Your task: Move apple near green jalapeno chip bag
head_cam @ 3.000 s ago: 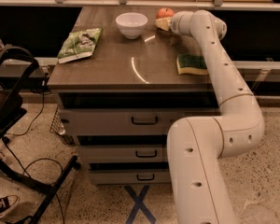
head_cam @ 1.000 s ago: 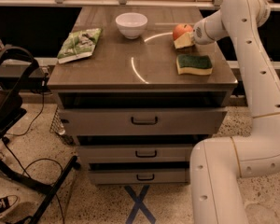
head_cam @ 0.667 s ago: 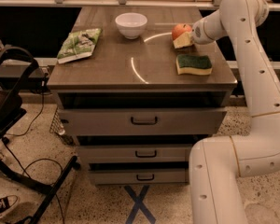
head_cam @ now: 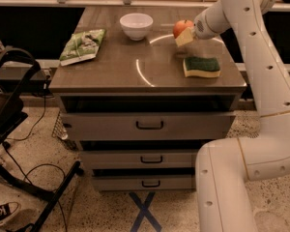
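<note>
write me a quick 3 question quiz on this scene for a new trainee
1. True or false: the apple lies next to the green jalapeno chip bag.
2. What lies on the cabinet top just in front of the gripper? A) a mug B) a green-and-yellow sponge C) a can
3. Fill in: between the bag and the apple stands a white ____.

Key
1. False: the gripper holds the apple, across the top from the bag.
2. B
3. bowl
</note>
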